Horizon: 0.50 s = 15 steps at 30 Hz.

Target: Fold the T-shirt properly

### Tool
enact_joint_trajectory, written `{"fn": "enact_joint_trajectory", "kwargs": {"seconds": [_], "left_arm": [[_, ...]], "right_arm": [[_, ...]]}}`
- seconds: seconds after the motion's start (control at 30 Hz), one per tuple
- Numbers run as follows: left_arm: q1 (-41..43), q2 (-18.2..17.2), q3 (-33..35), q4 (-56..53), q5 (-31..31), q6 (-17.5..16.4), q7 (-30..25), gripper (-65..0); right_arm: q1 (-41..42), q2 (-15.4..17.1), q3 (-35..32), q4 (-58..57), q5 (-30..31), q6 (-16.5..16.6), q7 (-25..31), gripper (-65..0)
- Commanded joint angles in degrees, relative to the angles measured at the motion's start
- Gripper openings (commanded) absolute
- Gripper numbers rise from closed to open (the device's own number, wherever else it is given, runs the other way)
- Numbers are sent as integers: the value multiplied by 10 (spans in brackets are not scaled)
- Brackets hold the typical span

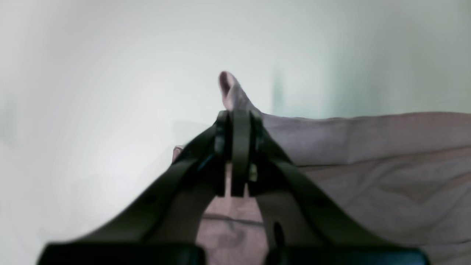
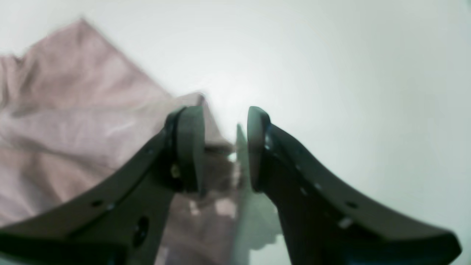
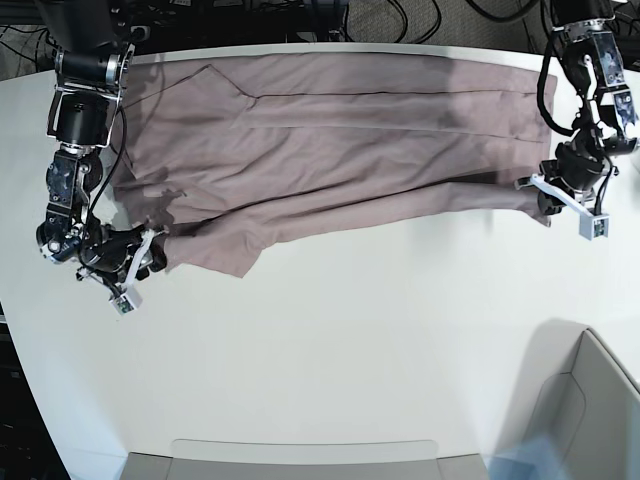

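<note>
Both low arms at T-shirt (image 3: 330, 140) corners

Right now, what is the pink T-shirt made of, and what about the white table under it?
The T-shirt looks like soft, thin, matte cloth, maybe cotton: it lies limp with wrinkles and folds. The table looks like smooth, hard white board, laminate or painted perhaps: it is flat, even, and shows soft shadows. I cannot tell either exactly.

T-shirt (image 3: 330, 150) on white table (image 3: 330, 350)
</note>
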Motion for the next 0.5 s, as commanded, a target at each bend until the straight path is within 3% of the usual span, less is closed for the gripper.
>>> {"fn": "enact_joint_trajectory", "kwargs": {"seconds": [0.0, 0.17, 0.3, 0.47], "left_arm": [[-6, -10, -4, 11, -5, -2, -13, -650], [-7, -10, -5, 11, -5, -2, -13, -650], [-7, -10, -5, 11, -5, -2, -13, -650], [-7, -10, -5, 11, -5, -2, -13, -650]], "right_arm": [[17, 7, -3, 3, 6, 6, 20, -449], [15, -4, -24, 2, 6, 6, 17, -468], [14, -3, -42, 11, 6, 6, 17, -650], [-4, -4, -44, 56, 6, 6, 17, -650]]}}
